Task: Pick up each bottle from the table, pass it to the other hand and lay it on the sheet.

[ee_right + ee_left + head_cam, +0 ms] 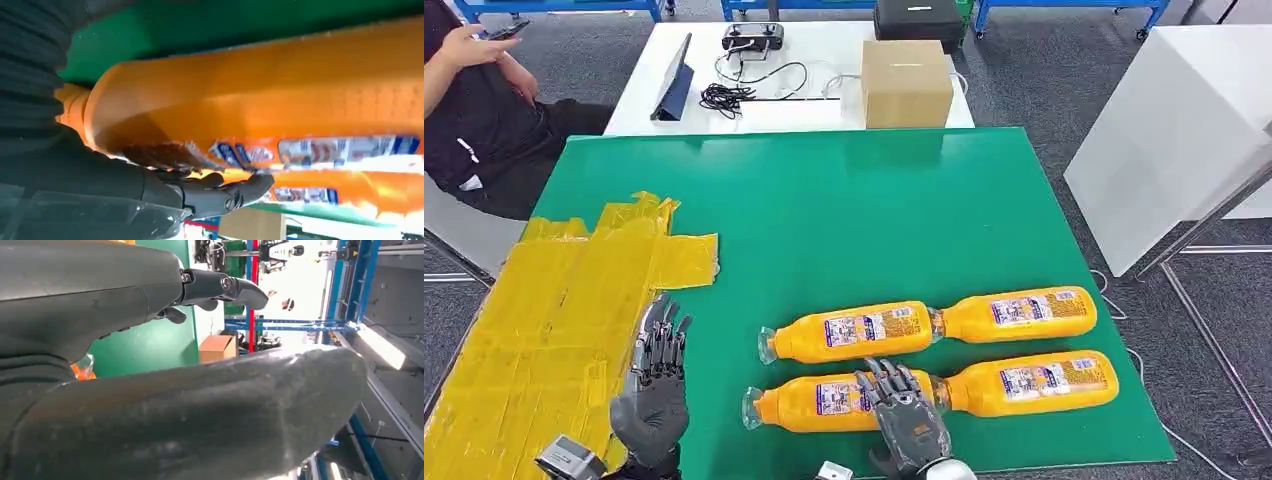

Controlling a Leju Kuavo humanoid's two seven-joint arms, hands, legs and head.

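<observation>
Bottle (834, 402) lies right under your right hand (908, 418), long axis crosswise to the fingers (886, 381), which drape over its body, not yet clearly clasped. Your left hand (656, 385) waits spread and empty, well off beside the yellow sheet (544, 310).

Beyond the green mat, a white desk (824, 105) carried a cardboard box (906, 83), a tablet (673, 80) propped on its stand, a coil of black cable (723, 98) and a handheld controller (752, 37). A black case (918, 20) sat behind the box. To my left a seated person (479, 110) in dark clothes held a phone (506, 31). A white cabinet (1164, 140) stood on the grey floor to my right.
</observation>
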